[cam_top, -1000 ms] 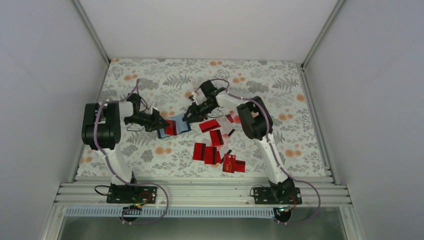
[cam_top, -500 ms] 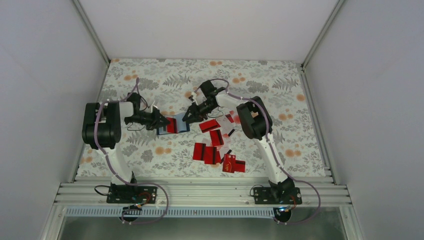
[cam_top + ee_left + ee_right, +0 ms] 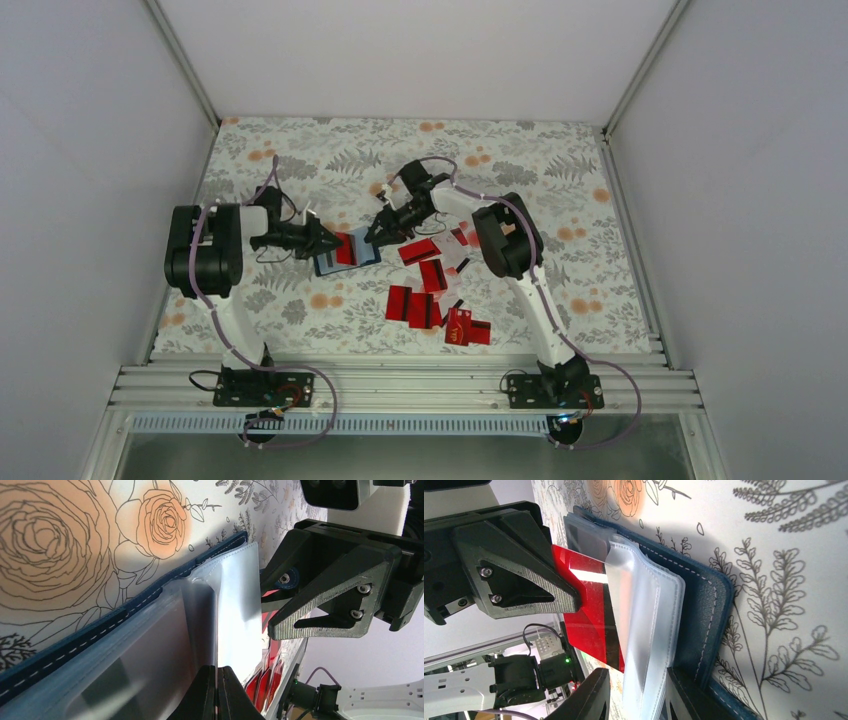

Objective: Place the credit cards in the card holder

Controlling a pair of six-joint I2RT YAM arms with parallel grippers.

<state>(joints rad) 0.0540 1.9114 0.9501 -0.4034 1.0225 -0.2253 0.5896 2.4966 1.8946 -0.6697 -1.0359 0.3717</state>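
Note:
The card holder lies open on the floral table, navy cover down, clear sleeves fanned up. My left gripper is at its left edge, shut on a red card with a black stripe; the card's far end sits under a clear sleeve. In the left wrist view the fingers are pressed together in front of the sleeves. My right gripper is at the holder's right edge. Its jaws stand apart with the sleeves between them. Several more red cards lie to the right.
The loose cards spread from the middle of the table toward the front right. The two grippers face each other a few centimetres apart over the holder. White walls enclose the table on three sides.
My left gripper has barely moved with the red card, which still reaches over the open holder. The right gripper has stayed in place.

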